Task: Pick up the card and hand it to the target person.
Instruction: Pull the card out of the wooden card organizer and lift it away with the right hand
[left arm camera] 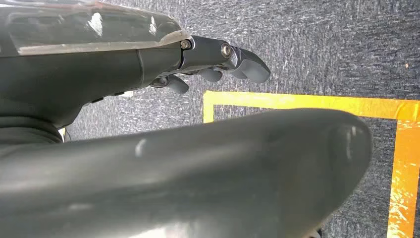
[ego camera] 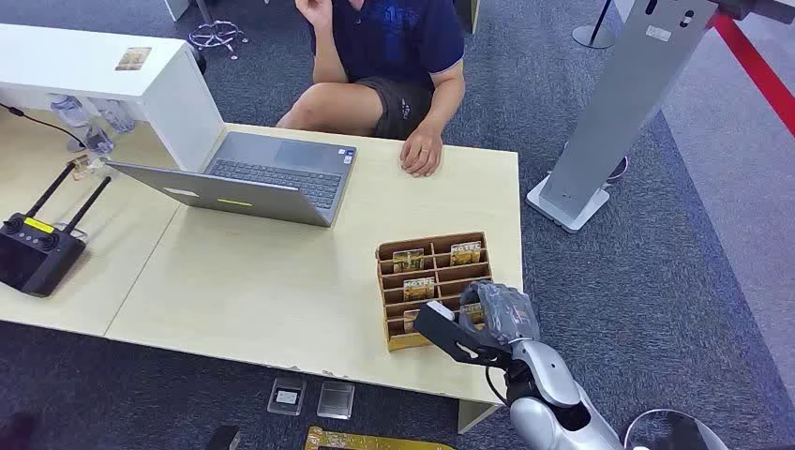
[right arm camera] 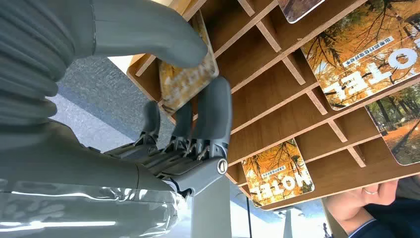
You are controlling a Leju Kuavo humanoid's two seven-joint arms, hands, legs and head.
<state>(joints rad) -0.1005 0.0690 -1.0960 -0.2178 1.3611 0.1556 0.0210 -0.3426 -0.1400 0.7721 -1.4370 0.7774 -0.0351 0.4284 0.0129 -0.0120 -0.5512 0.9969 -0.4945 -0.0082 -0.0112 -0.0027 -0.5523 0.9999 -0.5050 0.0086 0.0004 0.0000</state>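
Right hand (right arm camera: 163, 94) pinches an autumn-printed hotel card (right arm camera: 190, 79) between thumb and fingers, the card still seated in a near-corner slot of the slotted brown wooden card rack (ego camera: 433, 281) on the pale wooden table (ego camera: 281, 281). Left hand (left arm camera: 218, 62) hangs over grey carpet (left arm camera: 322, 44), fingers loosely curled and holding nothing. The seated person (ego camera: 394, 56) rests a hand on the table's far edge.

The right hand (ego camera: 502, 314) sat over the near right corner of the wooden card rack (ego camera: 433, 286), its dividers (right arm camera: 277, 44) close around the fingers (right arm camera: 213, 114). Beyond the rack lay bare tabletop (ego camera: 441, 202), then the person's hand (ego camera: 421, 155) at the far edge. A laptop (ego camera: 253, 178) stood well off to its left.
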